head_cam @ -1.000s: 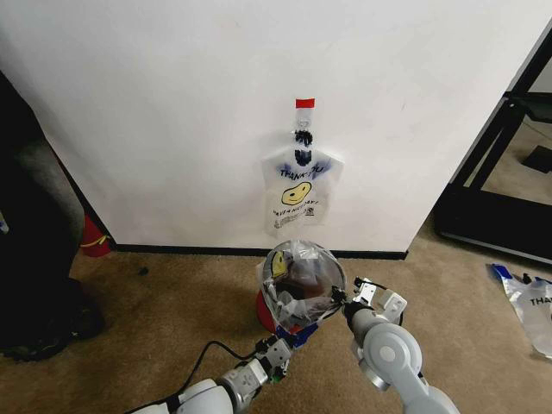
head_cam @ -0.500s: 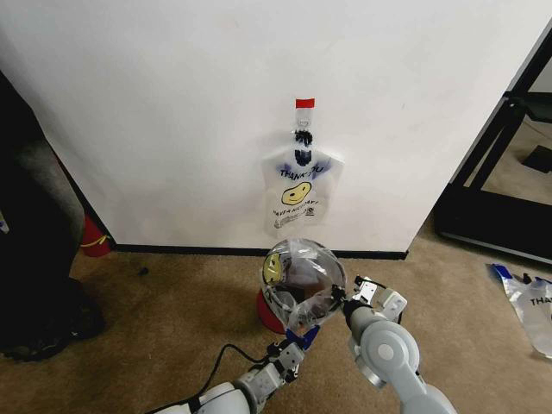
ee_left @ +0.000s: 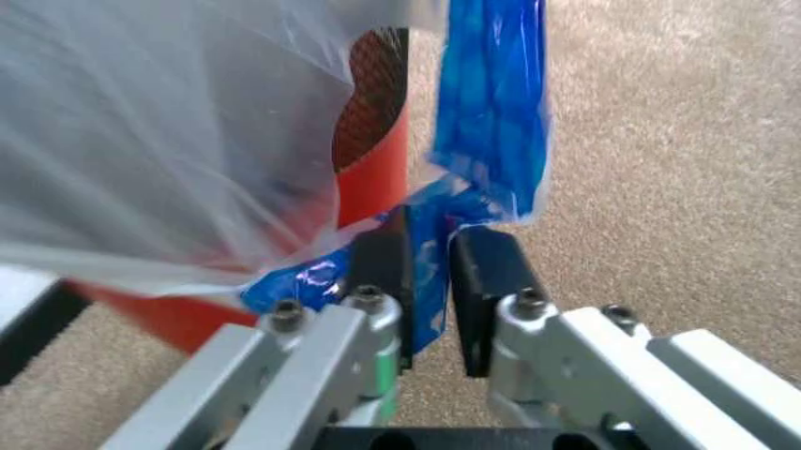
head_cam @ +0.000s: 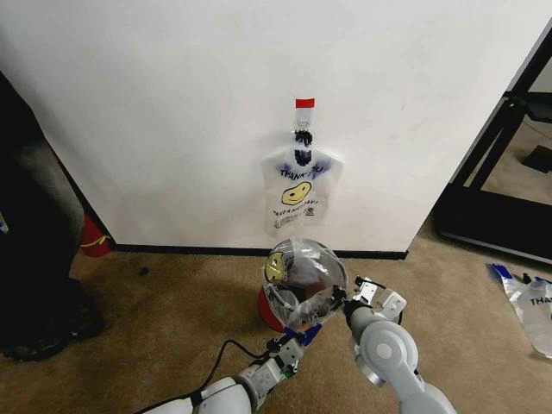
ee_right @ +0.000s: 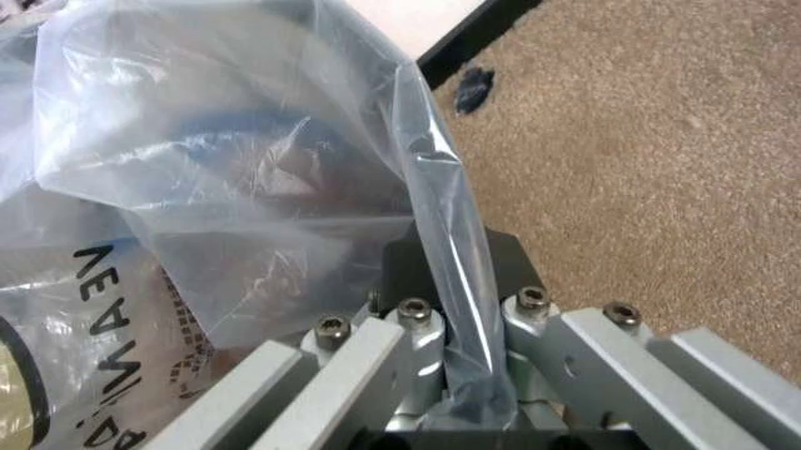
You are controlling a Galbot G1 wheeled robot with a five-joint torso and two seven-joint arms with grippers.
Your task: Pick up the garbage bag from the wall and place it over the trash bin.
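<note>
We have the thin see-through plastic garbage bag (head_cam: 304,280) with its yellow smiley face ballooned over the small round trash bin (head_cam: 270,312) with the red outer wall and dark inside, which stands on the carpet floor (head_cam: 172,302) near the black skirting at the foot of the white wall (head_cam: 172,103). Our left gripper (ee_left: 430,281) is opening its jaws around a blue-edged handle (ee_left: 491,112) on the side of the bin nearest us; the handle runs upright out of the jaws, beside the red wall. Our right gripper (ee_right: 453,309) pinches a fold of clear film on the bin's right side, jaws closed on it. So the bag's mouth lies stretched between the two grips, with the bin just beyond and between them (the rim itself is veiled by film, and we cannot tell how far down the mouth reaches). We judge the coming move turns on our left gripper letting go of the handle. Another like bag (head_cam: 297,194) hangs taped on the wall above.
</note>
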